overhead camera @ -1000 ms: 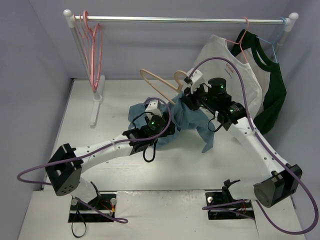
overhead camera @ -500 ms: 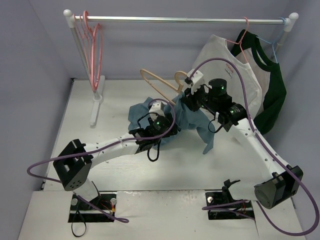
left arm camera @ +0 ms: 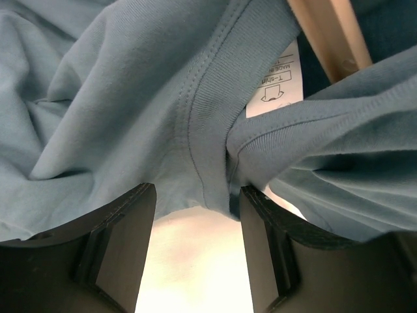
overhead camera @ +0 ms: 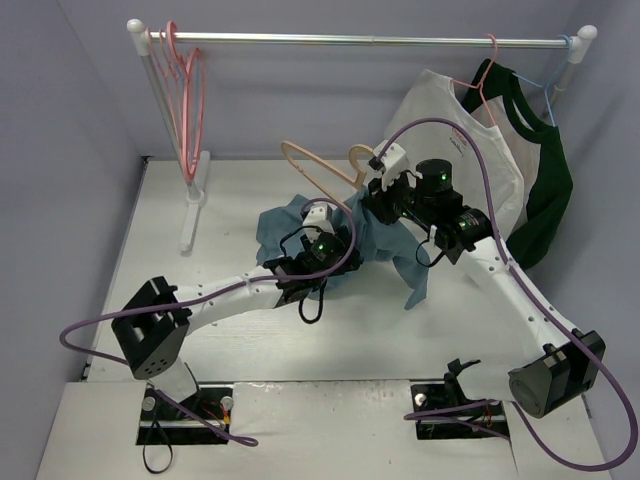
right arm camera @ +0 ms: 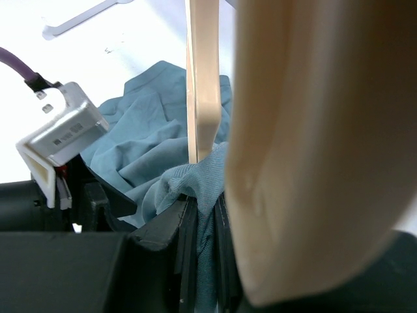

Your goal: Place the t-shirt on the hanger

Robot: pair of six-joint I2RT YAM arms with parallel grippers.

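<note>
Hanger (right arm camera: 306,150) close against your wrist camera
You saw its thin arm crossing the bunched t-shirt (right arm camera: 150,150) below.

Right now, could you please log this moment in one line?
left hand: open around teal-blue cloth t-shirt collar | right hand: shut on teal-blue t-shirt cloth | t-shirt: not yet hung

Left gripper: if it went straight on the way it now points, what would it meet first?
The t-shirt: its ribbed collar hangs right inside the open left gripper. The hanger seems to lie further on, but depth is unclear.
</note>
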